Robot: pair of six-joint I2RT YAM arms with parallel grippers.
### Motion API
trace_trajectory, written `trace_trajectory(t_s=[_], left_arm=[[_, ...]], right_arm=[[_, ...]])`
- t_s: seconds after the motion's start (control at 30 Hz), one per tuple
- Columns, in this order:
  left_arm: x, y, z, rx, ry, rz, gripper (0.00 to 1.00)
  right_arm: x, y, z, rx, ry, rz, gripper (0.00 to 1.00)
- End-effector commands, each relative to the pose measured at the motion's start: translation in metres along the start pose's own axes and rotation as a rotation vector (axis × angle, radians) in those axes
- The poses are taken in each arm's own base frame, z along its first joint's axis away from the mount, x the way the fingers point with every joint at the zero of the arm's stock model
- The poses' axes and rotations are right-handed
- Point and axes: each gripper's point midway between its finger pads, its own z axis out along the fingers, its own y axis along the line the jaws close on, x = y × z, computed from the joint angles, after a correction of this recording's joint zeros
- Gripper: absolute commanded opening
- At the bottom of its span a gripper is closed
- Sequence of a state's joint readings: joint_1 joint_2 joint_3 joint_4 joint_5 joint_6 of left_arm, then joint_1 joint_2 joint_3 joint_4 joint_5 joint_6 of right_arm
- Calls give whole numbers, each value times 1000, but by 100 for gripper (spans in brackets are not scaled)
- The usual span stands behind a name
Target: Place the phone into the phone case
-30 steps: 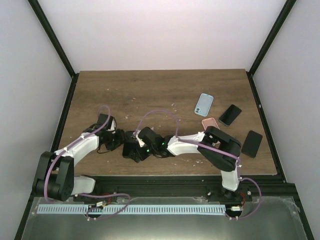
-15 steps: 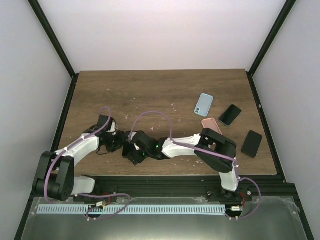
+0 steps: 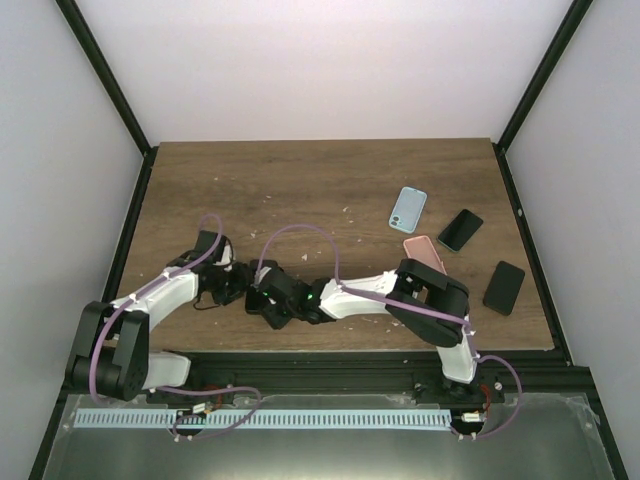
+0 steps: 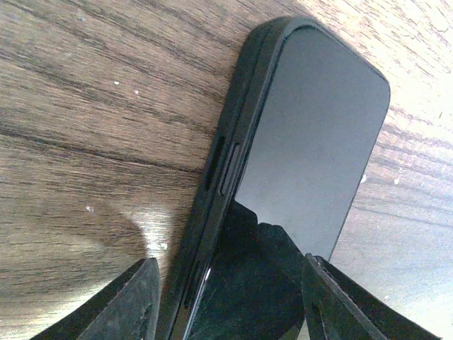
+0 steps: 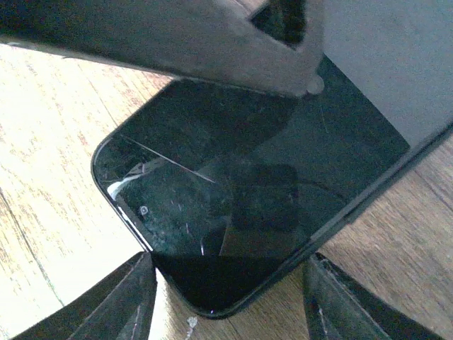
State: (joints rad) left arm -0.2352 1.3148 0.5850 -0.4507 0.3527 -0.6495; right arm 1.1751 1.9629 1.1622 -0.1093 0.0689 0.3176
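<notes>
Left wrist view: the black glass-fronted phone (image 4: 311, 134) lay inside the black rubbery phone case (image 4: 237, 106). The case rim wrapped the far end and the button side. The near end was hidden between the fingers, so full seating there could not be confirmed. Judged status: insertion largely done, with the near end left to press home and check.

The left gripper (image 4: 230, 287) stood about half open, fingers flanking the cased phone across its width. It was not clamped on the phone, which lay on the brown wooden table (image 4: 85, 106).

The right gripper (image 5: 228, 276) was also partly open, with a phone corner directly between its fingers. Whether the pads pressed on it could not be told.
</notes>
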Motion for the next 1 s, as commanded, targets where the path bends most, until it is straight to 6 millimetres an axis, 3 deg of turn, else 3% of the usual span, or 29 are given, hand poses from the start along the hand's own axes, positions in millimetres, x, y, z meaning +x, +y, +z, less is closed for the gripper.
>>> trace_trajectory(t_s=[0.0, 0.27, 0.53, 0.67, 0.8, 0.97], left_arm=[[1, 6, 3, -12, 0, 5, 56], [0, 9, 3, -30, -7, 3, 48], [-26, -4, -17, -27, -99, 0, 46], [-29, -2, -12, -47, -79, 8, 49], [-29, 8, -3, -90, -68, 10, 39], [-24, 16, 11, -99, -32, 13, 34]], right_arm=[[7, -18, 3, 76, 1, 11, 54], [7, -19, -8, 66, -27, 69, 46], [-29, -20, -50, -152, -155, 288, 46], [-43, -30, -47, -205, -165, 410, 46], [-56, -37, -41, -193, -192, 484, 46], [-57, -43, -29, -193, -200, 565, 46]])
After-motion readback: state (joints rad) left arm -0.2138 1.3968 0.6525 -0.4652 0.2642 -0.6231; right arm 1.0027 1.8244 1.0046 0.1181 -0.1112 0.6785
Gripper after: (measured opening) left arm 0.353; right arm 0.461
